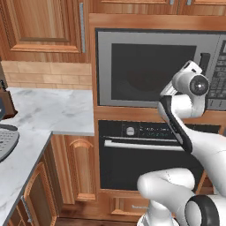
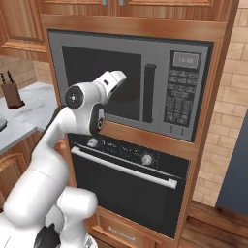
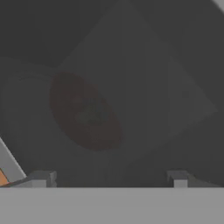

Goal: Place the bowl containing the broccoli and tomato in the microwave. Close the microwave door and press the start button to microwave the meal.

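So the microwave (image 2: 131, 82) is shut, its door (image 1: 154, 70) flat and upright, black bar handle (image 2: 149, 93) running vertically. Fingers (image 3: 41, 178) sit spread apart, empty, right up at the dark glass. Beyond them the glossy red bowl (image 3: 85, 111) shows dimly, something green in it.

Microwave door (image 2: 104, 80) shut – bowl (image 3: 85, 111) dimly visible (dark red) behind window, frame centre-left; handle vertical.

Bowl (image 3: 85, 111) inside shut microwave (image 2: 127, 82)
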